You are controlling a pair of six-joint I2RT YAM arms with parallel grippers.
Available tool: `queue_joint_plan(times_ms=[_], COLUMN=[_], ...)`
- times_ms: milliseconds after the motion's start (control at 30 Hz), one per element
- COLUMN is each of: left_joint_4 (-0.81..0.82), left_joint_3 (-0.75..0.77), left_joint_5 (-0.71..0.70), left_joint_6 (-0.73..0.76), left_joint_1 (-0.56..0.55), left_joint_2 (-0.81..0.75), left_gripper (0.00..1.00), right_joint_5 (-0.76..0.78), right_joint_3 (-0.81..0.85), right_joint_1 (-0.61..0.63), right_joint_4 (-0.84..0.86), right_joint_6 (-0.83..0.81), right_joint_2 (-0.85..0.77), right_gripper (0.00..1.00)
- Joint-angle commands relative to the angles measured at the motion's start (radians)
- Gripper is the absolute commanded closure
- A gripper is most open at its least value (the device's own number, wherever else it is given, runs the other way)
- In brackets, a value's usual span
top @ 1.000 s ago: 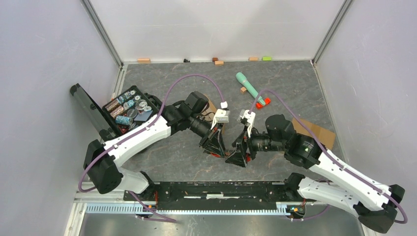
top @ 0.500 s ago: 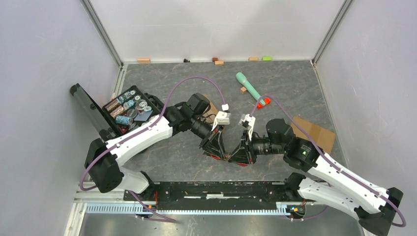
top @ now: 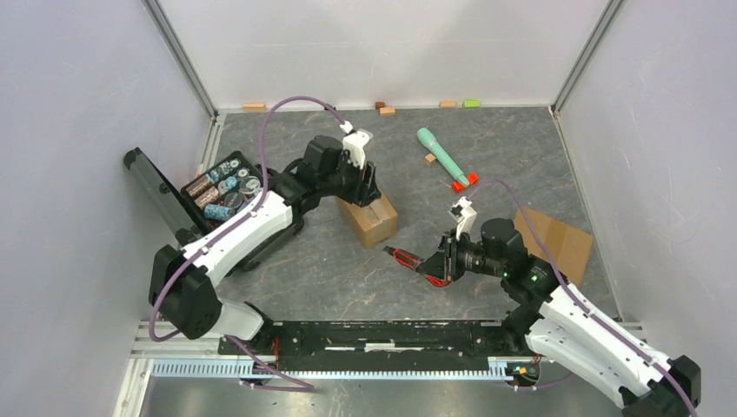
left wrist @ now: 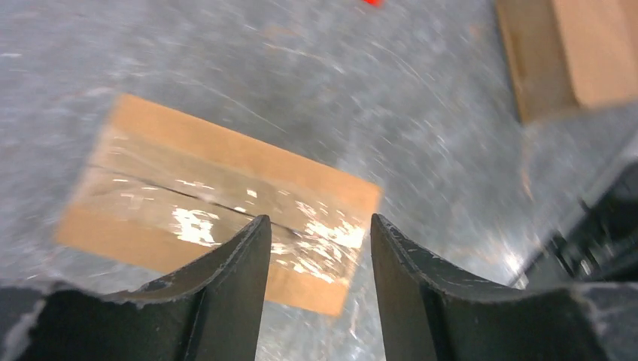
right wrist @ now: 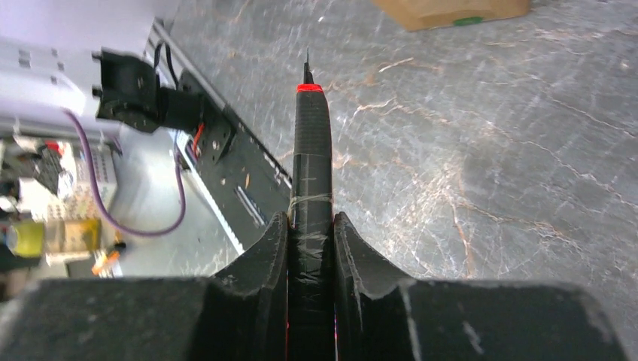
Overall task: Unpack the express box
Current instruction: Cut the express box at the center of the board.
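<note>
**Position.** The box (top: 369, 217) stands closed on the table (top: 330, 269), left of centre, with clear tape (left wrist: 188, 203) along its top seam. The left gripper (top: 367, 193) hovers just above the box's far end, jaws spread and nothing between them. The right gripper (right wrist: 311, 226) is pressed together on the cutter (right wrist: 311, 150), pinching the handle toward its rear. The blade tip is near the box's front corner but apart from it, over bare table.

**Step in hand (judged).** Slit the tape so that the flaps can open.

**Procedure.**
1. Lower the left gripper onto the far end of the box and brace it there, off the seam line. The box looks light and will likely slide under the blade if unbraced.
2. Bring the blade tip to the near end of the seam and align it with the dark line under the tape.
3. Cut shallow, through the tape only. The contents are hidden and may lie directly beneath the flaps.
4. Draw one straight stroke and stop short of the left gripper.
5. Load the cutter along its own axis. With the grip this far back, a sideways push may twist the handle between the jaws.
</note>
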Motion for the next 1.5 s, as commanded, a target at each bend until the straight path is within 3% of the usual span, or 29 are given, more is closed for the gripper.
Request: queue_joint_plan(times_ms=[0,167,267,367,500,700,900,1100,1467], left_joint_4=[-0.018,-0.028,-0.019,-0.016,-0.012,0.001,0.021,0.020,-0.022], left_joint_3=[0.102,0.072,0.129,0.206,0.282,0.320,0.253,0.096,-0.092], left_joint_5=[-0.391,-0.525,-0.468,-0.380,-0.368,-0.269,-0.260,-0.364,-0.548], left_joint_6=[-0.090,-0.087,-0.073,0.011,0.099,0.107,-0.043,-0.274,-0.505], left_joint_1=[-0.004,0.013,0.095,0.123,0.126,0.141,0.141,0.140,0.099], left_joint_2=[0.038,0.024,0.065,0.156,0.281,0.372,0.367,0.274,0.065], left_gripper=[0.41,0.12,0.09,0.08,0.07,0.07,0.07,0.09,0.12], right_joint_5=[0.012,-0.004,0.002,0.008,0.013,-0.002,-0.017,-0.055,-0.144], right_joint_3=[-0.078,-0.241,-0.283,-0.299,-0.314,-0.339,-0.357,-0.398,-0.407], right_joint_1=[-0.087,-0.161,-0.165,-0.165,-0.166,-0.181,-0.200,-0.241,-0.307], right_joint_4=[0.200,0.435,0.523,0.567,0.592,0.567,0.553,0.590,0.584], right_joint_6=[0.187,0.397,0.449,0.470,0.496,0.494,0.465,0.476,0.501], right_joint_2=[-0.063,-0.113,-0.100,-0.092,-0.085,-0.073,-0.079,-0.079,-0.134], right_gripper=[1.00,1.00,1.00,1.00,1.00,1.00,1.00,1.00,1.00])
